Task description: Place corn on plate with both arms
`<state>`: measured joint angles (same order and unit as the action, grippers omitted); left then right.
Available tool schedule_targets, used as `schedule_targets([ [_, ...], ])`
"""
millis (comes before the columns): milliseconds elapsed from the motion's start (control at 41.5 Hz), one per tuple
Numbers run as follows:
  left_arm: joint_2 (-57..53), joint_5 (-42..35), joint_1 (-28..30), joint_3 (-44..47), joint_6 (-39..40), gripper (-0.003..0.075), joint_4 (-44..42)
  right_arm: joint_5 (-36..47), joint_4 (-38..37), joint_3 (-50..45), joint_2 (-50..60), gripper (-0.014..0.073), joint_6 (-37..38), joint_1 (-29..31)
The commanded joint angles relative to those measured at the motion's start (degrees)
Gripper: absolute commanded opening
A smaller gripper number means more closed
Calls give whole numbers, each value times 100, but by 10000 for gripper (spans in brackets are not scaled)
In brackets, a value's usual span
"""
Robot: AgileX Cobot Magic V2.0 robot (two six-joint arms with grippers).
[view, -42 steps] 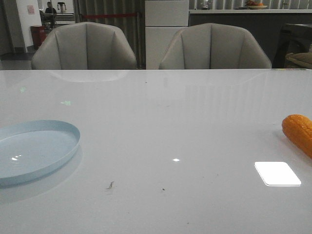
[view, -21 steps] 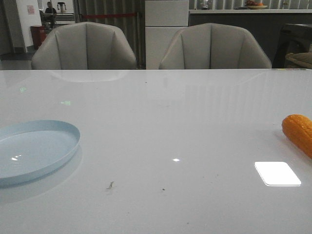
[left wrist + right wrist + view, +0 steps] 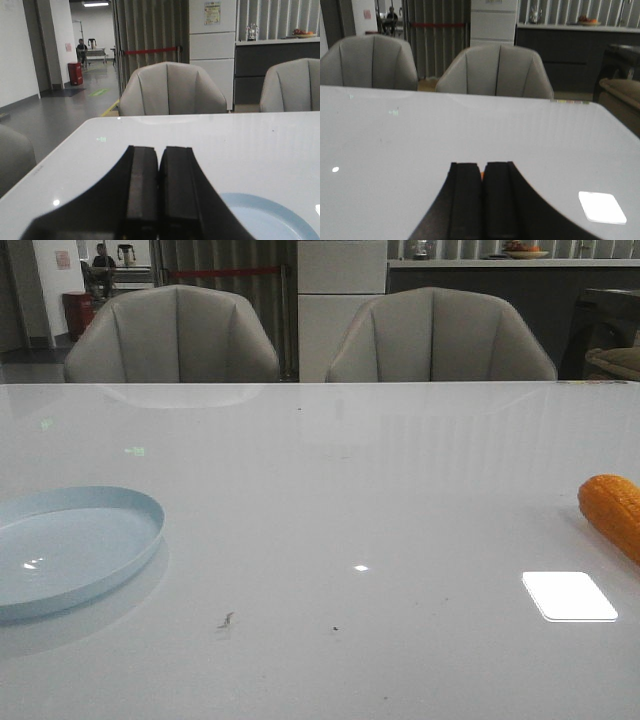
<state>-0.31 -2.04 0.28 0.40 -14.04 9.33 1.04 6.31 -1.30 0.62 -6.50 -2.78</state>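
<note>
The orange corn [image 3: 614, 510] lies on the white table at the far right edge of the front view, partly cut off. The pale-blue plate [image 3: 70, 548] sits at the left edge. Neither arm shows in the front view. In the left wrist view my left gripper [image 3: 160, 150] is shut and empty, with the plate [image 3: 270, 220] just beyond it to one side. In the right wrist view my right gripper [image 3: 481, 166] is shut and empty; a sliver of the corn [image 3: 481, 174] peeks between its fingertips, the rest hidden behind the fingers.
Two grey chairs [image 3: 172, 336] [image 3: 440, 338] stand behind the table's far edge. A bright light reflection [image 3: 568, 596] lies on the table near the corn. A few small specks [image 3: 226, 620] mark the tabletop.
</note>
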Motion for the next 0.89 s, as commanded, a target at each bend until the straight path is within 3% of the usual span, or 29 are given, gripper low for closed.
schedule_targets([
  [0,-92,-827,19,-93,44,89,52,868,-42,474,132,57,-18,-7],
  [241,-68,-829,19,-1038,44,89,41,383,-74,1871,-30,57,-18,-7],
  [482,140,-217,19,-1856,44,89,-324,-150,-553,3161,-1260,57,-22,-7],
  [867,2320,693,19,-3201,44,89,-509,-318,-582,3807,-3321,57,-22,-7],
])
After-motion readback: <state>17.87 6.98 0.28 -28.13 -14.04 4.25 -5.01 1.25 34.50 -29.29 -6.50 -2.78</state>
